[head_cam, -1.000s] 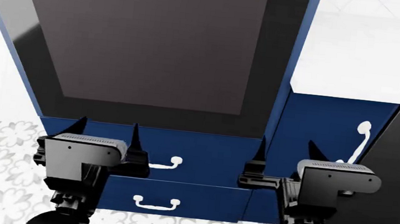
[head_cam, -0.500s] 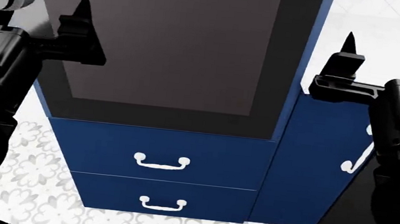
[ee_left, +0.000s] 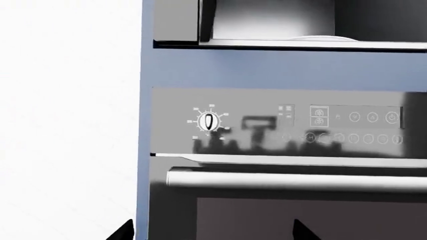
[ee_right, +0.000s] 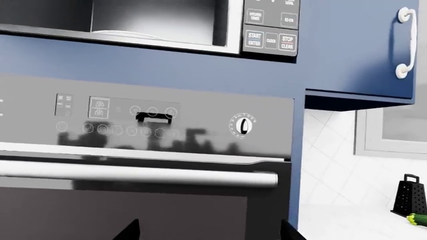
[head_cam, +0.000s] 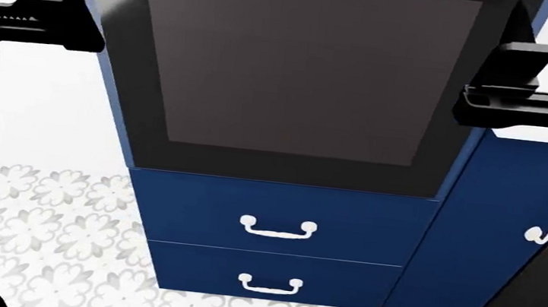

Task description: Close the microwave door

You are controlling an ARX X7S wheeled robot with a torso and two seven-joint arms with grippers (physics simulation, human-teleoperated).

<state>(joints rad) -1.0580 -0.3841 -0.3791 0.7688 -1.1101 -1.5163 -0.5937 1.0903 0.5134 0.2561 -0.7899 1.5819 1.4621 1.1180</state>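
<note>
The microwave sits in the blue cabinet above the oven. Its cavity stands open, with a white plate inside. The keypad is at the cavity's right. In the left wrist view the cavity shows again, and a grey upright panel at its left edge looks like the opened door. My left gripper is open, its fingertips wide apart in front of the oven's glass. My right gripper is open too, level with the oven door. Both hold nothing and are well below the microwave.
The oven's control panel has a knob and a long bar handle. Below are two blue drawers. A wall cabinet handle is at the right. A grater stands on the white counter.
Both arms have risen from drawer height to the top of the head view, beside the oven door. The head view has shifted, so the oven now sits further right.
</note>
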